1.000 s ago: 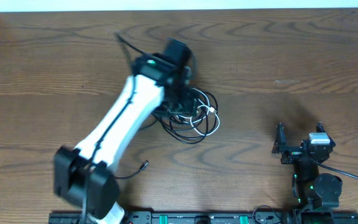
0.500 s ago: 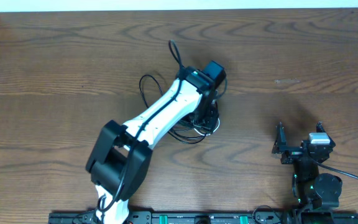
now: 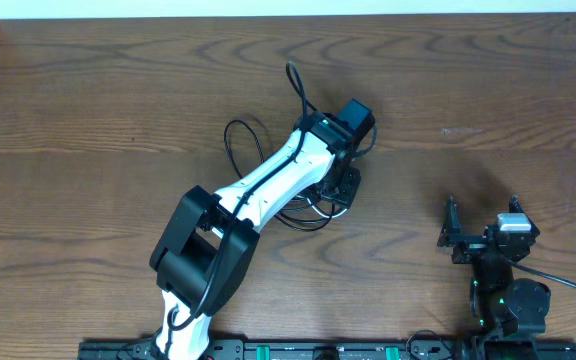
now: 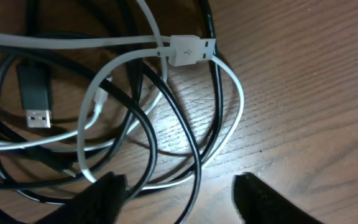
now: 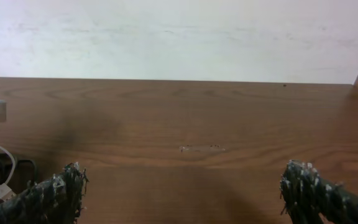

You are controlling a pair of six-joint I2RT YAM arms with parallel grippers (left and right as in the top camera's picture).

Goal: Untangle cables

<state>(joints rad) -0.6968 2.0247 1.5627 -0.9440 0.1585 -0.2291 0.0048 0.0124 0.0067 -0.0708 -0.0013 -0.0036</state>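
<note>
The cables lie in a tangled heap (image 3: 303, 205) at the table's middle. One black cable loops out to the upper left (image 3: 236, 135) and my left arm's own cord sticks up past the arm. In the left wrist view the white cable (image 4: 232, 106) with its white USB plug (image 4: 191, 48) crosses black cables (image 4: 179, 124), and a black USB plug (image 4: 35, 93) lies at the left. My left gripper (image 4: 179, 196) is open just above the heap, black strands between its fingers. My right gripper (image 5: 182, 193) is open and empty, parked at the front right (image 3: 480, 222).
The wooden table (image 3: 488, 100) stretches all round the heap. A pale wall (image 5: 179, 37) stands beyond the table's far edge. A thick black cord (image 3: 568, 282) runs from the right arm base. The rail with the arm bases (image 3: 318, 350) runs along the front edge.
My left arm has moved a little right and down, and still sits over the heap. A black loop now shows at the upper left. The right arm has not moved.
</note>
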